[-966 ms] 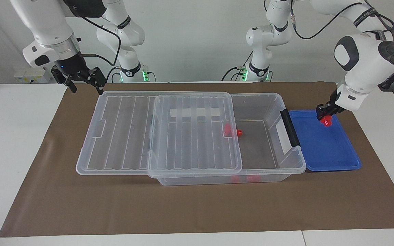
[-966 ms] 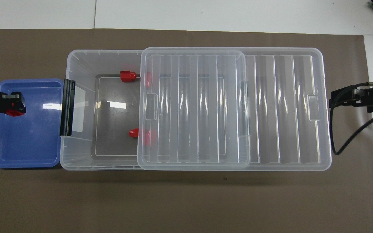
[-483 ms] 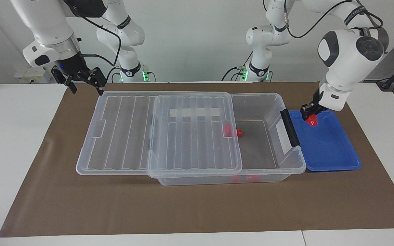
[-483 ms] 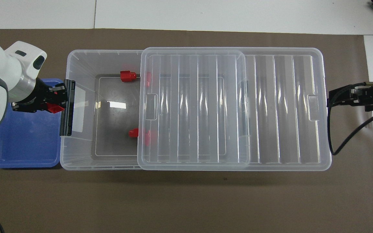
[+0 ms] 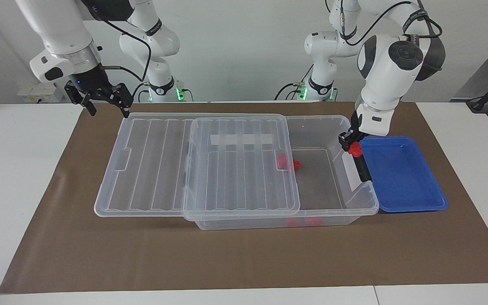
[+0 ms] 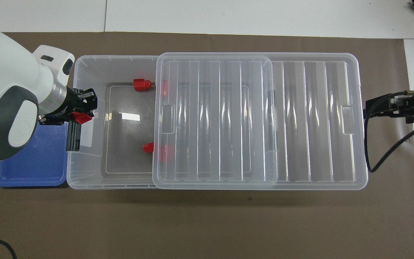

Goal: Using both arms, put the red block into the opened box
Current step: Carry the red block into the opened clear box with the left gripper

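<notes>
Plastic, small and chunky, the red block [image 5: 356, 148] looks light and stiff, with smooth rounded edges that could slip; pinching its flat sides seems safest. The left tool [image 5: 351, 143] pinches it over the box [image 5: 356, 210] rim at the dark latch [image 5: 361, 165]. The right tool [image 5: 105, 101] waits spread near the lid [image 5: 151, 169]. Blocks: one held, two showing in the box. One blue tray [image 5: 400, 178].

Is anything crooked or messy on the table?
Only the lid: it sits slid halfway off the box, hanging past its right-arm end. That looks deliberate, leaving the box open. Nothing is spilled or broken.
</notes>
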You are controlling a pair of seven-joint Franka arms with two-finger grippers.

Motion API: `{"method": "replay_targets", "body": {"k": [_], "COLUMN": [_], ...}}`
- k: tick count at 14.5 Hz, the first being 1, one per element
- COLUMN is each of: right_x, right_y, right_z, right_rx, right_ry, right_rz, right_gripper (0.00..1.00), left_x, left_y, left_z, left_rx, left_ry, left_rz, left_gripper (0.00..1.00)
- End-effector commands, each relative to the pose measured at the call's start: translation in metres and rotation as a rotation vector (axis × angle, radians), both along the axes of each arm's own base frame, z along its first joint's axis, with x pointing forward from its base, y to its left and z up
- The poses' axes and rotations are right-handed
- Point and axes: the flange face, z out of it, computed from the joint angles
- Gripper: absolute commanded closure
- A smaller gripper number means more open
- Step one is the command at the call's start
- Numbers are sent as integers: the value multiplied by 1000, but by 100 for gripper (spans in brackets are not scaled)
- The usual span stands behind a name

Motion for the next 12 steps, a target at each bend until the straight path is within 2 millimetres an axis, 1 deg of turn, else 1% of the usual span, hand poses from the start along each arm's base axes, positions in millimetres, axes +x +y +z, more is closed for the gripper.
{"method": "replay_targets", "body": {"k": [1, 2, 4, 6, 10, 12], "right_x": [-2, -1, -2, -3, -3, -3], "right_y": [-1, -2, -3, -3, -2, -2], "right_z": [3, -1, -2, -2, -3, -3], "right_rx": [-7, -7, -1, 0, 3, 5], "right_ry": [-6, 0, 5, 8, 7, 7], "right_rz": [-6, -8, -11, -14, -12, -14], "right_gripper": [0, 0, 0, 0, 0, 0], "left_x": [-8, -15, -21, -20, -18, -20], "left_y": [-13, -19, -19, -22, -27, -41], "left_z": [-14, -24, -39, -52, -66, -82], "left_rx": [-20, -22, -32, -41, -56, -68], "left_ry": [-47, -61, -101, -122, -160, -180], "left_rz": [38, 25, 23, 25, 19, 0], "left_gripper": [100, 100, 100, 100, 100, 100]}}
